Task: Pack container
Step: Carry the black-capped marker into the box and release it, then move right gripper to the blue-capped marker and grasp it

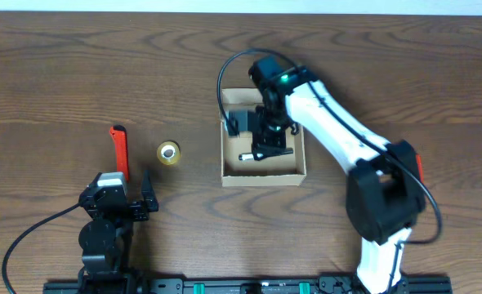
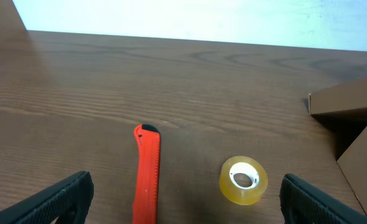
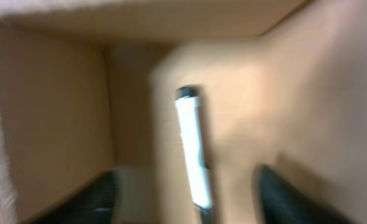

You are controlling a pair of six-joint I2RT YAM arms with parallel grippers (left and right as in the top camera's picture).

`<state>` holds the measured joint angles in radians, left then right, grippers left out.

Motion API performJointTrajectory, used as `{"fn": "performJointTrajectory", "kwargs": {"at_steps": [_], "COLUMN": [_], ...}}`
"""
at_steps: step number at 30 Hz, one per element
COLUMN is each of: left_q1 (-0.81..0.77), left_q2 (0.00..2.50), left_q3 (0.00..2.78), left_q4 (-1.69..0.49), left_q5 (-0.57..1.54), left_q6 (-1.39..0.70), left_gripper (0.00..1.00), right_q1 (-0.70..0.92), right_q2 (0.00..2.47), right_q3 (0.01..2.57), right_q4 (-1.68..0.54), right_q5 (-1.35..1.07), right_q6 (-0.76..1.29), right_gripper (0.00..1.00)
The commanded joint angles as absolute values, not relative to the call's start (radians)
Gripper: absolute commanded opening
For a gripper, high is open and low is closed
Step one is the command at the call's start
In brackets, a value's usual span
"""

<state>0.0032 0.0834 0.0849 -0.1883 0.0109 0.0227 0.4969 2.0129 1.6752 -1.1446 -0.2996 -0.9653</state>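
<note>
While the container (image 1: 261, 176) sits open at the table's (image 1: 53, 82) middle, a white marker (image 3: 193, 149) lies on its floor. Over the box, the right gripper (image 1: 265, 145) has its fingers spread well above the marker, gripping nothing. Left of the box lie a tape roll (image 1: 168, 153) and a red tool (image 1: 120, 151). Nearer, the left gripper (image 2: 186, 205) is parted and empty.

Blurred pen (image 3: 193, 155) in right wrist view; red object (image 2: 147, 174), lower end out of frame.
</note>
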Motion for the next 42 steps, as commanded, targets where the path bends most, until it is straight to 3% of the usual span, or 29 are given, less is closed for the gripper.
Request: {"fn": "performJointTrajectory", "kwargs": {"at_steps": [1,3,4,5,7,13,20,29,36,42], "left_q1": [-0.001,-0.001,-0.001,-0.001,-0.001,-0.001,-0.001,-0.001,-0.001,-0.001], "left_q2": [0.083,0.083,0.083,0.083,0.083,0.083,0.083,0.083,0.083,0.083], "left_q3": [0.063,0.063,0.063,0.063,0.063,0.063,0.063,0.063,0.063,0.063], "left_q4": [-0.212,-0.212,-0.212,-0.212,-0.212,-0.212,-0.212,-0.212,-0.212,-0.212], "left_q5": [-0.004,-0.004,-0.004,-0.003,-0.002,0.000,0.000,0.000,0.000,0.000], "left_q6": [0.014,0.014,0.014,0.014,0.014,0.014,0.014,0.014,-0.004,-0.004], "left_gripper": [0.95,0.95,0.95,0.95,0.95,0.95,0.95,0.95,0.95,0.95], "right_q1": [0.428,0.373,0.340,0.310,0.223,-0.020,-0.094,-0.092,-0.092,-0.093], "right_q2": [1.871,1.848,1.841,1.840,1.840,1.836,1.836,1.836,1.837,1.837], "right_q3": [1.756,1.761,1.761,1.761,1.761,1.761,1.674,1.380,1.256,1.193], "right_q4": [-1.145,-1.158,-1.171,-1.176,-1.175,-1.228,-1.308,-1.156,-1.075,-1.024], "right_q5": [-0.317,-0.298,-0.266,-0.226,-0.092,-0.059,-0.065,-0.054,-0.062,-0.079], "right_q6": [-0.780,-0.703,-0.667,-0.613,-0.386,-0.061,-0.174,-0.308,-0.440,-0.548], "right_gripper": [0.71,0.62,0.52,0.50,0.62,0.62,0.68,0.69,0.78,0.76]}}
